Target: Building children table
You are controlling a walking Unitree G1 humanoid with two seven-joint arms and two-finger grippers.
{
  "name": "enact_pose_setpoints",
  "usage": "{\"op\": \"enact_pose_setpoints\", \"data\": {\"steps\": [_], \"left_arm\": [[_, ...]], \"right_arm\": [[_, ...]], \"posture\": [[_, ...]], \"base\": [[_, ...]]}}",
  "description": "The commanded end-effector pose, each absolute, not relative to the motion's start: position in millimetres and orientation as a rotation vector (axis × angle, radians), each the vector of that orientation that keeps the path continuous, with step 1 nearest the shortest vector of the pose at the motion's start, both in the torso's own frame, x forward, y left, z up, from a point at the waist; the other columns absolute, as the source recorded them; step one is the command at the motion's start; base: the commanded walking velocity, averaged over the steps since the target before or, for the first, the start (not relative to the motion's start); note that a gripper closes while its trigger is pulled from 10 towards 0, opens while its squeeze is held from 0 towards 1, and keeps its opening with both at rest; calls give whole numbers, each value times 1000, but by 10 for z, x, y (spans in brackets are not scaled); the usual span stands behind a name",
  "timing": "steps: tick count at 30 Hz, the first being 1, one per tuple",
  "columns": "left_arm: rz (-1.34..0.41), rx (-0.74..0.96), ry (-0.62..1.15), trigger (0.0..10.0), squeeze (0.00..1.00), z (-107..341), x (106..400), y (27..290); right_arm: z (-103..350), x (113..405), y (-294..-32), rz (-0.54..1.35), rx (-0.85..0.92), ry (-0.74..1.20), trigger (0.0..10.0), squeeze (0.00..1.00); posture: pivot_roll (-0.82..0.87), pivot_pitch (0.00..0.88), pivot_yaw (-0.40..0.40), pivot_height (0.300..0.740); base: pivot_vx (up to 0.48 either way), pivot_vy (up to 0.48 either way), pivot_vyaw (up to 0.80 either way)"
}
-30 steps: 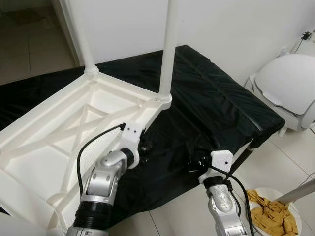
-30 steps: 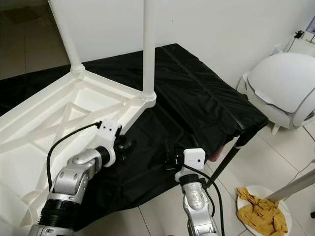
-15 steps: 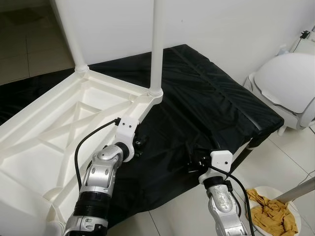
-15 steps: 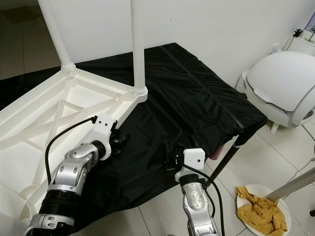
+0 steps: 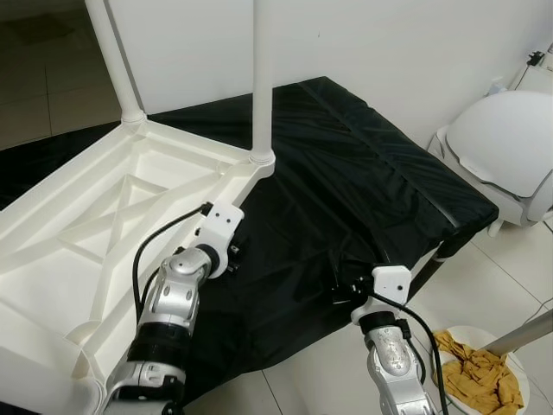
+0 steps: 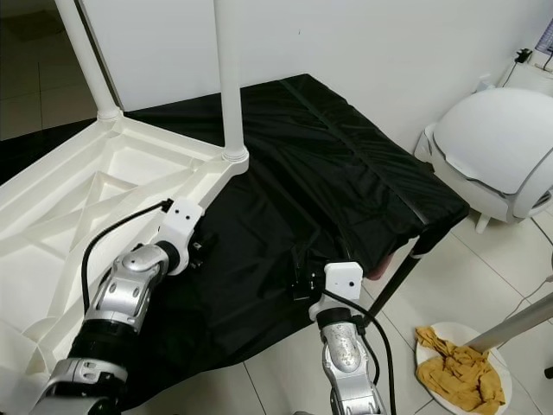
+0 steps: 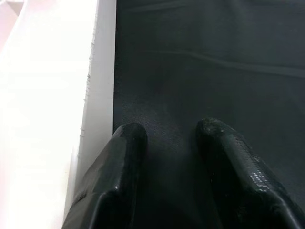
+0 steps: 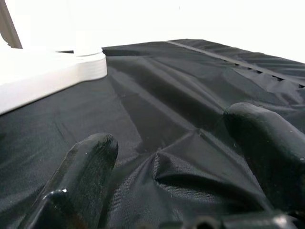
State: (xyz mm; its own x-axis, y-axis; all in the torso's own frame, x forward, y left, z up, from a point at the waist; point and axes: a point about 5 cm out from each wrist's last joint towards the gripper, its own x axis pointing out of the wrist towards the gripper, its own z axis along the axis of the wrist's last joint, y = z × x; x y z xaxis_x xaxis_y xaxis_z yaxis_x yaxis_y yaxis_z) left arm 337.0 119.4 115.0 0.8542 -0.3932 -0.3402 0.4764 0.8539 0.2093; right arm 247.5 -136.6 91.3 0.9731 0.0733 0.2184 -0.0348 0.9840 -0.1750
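Overhead, a white plastic children's table (image 5: 95, 233) lies upside down on a bed covered with a black sheet (image 5: 363, 181), its ribbed underside facing up and crossed by moulded diagonal braces. 2 round white legs stand upright from its far corners: one leg (image 5: 262, 78) at the corner nearest the middle of the bed, the other leg (image 5: 111, 56) further toward the robot's left. One of the table's near corners also carries a leg.

The left gripper (image 7: 171, 138) hovers low over the sheet just beside the table's long outer rim, one finger (image 7: 125, 148) right at the white edge; its jaws are parted and grasp nothing. The right gripper (image 8: 176, 138) hangs over the near part of the bed, well apart from the table, its jaws spread wide and empty above wrinkled, slightly glossy cloth, with the nearer leg's round base in front of it.

A plain white wall (image 5: 389, 43) rises behind the bed. On the robot's right a rounded white appliance with a domed lid (image 5: 505, 151) sits on pale floor tiles (image 5: 484, 285). Near it a shallow white dish (image 6: 432, 350) on the floor holds a crumpled mustard-yellow cloth (image 6: 458, 367), and a grey pole (image 6: 518, 324) slants across it. The sheet drapes over the bed's corner, hiding the frame.
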Motion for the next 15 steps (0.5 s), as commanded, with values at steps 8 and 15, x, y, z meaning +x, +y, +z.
{"op": "enact_pose_setpoints", "data": {"steps": [8,15], "left_arm": [[197,443,184,10000,0,1258,3492,1763],[206,458,195,10000,0,1232,3489,1862]], "right_arm": [[904,2463,-1377,38,-170,-211,10000,0],[899,2458,-1377,37,-169,-210,10000,0]], "posture": [[-100,46,43,740],[-97,47,43,740]], "base": [[0,0,0],[0,0,0]]}}
